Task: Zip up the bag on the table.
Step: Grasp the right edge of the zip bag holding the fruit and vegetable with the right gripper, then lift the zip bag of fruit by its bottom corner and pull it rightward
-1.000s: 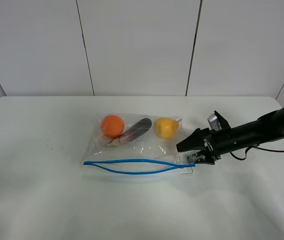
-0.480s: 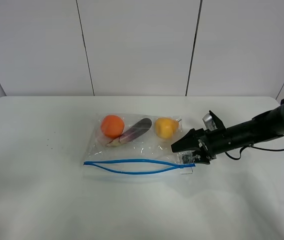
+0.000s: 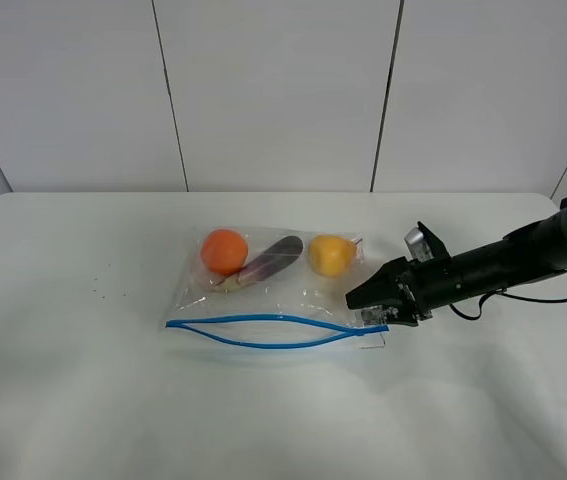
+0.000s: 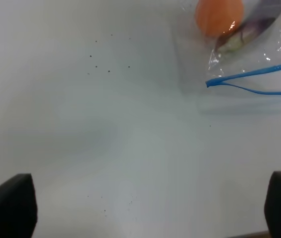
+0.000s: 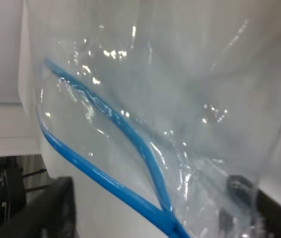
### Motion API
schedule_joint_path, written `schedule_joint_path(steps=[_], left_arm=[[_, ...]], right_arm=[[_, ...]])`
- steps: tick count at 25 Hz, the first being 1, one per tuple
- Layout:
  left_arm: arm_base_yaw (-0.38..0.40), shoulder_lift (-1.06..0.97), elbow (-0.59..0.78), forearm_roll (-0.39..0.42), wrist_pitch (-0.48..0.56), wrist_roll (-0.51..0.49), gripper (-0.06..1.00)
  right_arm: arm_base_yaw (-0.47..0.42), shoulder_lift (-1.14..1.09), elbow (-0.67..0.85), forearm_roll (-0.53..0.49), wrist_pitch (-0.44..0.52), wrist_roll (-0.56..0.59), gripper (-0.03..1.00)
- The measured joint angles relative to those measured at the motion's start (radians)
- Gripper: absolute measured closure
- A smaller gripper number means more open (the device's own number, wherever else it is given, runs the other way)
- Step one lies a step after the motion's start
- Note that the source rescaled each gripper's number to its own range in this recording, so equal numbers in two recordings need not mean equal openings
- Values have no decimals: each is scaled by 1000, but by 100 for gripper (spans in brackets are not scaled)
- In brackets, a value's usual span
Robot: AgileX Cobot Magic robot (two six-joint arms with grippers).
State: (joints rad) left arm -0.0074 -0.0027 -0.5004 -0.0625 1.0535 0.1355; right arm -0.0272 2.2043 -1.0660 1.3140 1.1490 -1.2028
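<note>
1. The bag [image 3: 273,295] is lying flat near the middle of the table [image 3: 83,400], a little toward the right arm's side, with its blue zipper strip [image 3: 263,320] running along the edge nearest the camera in the exterior high view.
2. The zipper's two strands are bowing apart along most of their length, so the mouth is gaping in a long, thin lens – they are meeting only at the two ends.
3. Three items are showing through the plastic along the far edge: an orange fruit [image 3: 224,250] toward the left arm's side, a purple vegetable [image 3: 271,260] leaning against it, and a yellow fruit [image 3: 330,255] toward the right arm's side.
4. The right gripper [image 3: 371,308] is reaching in low from the right edge of the table and sitting at the end of the zipper on that side.
5. In the right wrist view its dark fingers [image 5: 56,208] are standing wide apart with crinkled plastic and the joined end of the strip between them – the claw is released, straddling the corner rather than pinching it.
6. The left gripper [image 4: 145,206] is out of the exterior high view; its wrist camera is showing both fingers [image 4: 9,206] spread far apart above bare tabletop, gripping nothing, well apart from the bag's other end.
7. A few dark specks [image 4: 100,62] are dotting the table beside that end.
</note>
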Motion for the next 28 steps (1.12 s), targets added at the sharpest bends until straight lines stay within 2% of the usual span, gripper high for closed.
schedule_joint_path(steps=[13,18,24,28], left_arm=[[0,0,0,0,0,0,-6],[0,0,0,0,0,0,-6],[0,0,0,0,0,0,-6],[0,0,0,0,0,0,-6]], right_arm=[[0,0,0,-5,-5,6,66],[0,0,0,-7,-5,7,75],[0,0,0,-7,-9,7,92],[0,0,0,-16,-21,7,96]])
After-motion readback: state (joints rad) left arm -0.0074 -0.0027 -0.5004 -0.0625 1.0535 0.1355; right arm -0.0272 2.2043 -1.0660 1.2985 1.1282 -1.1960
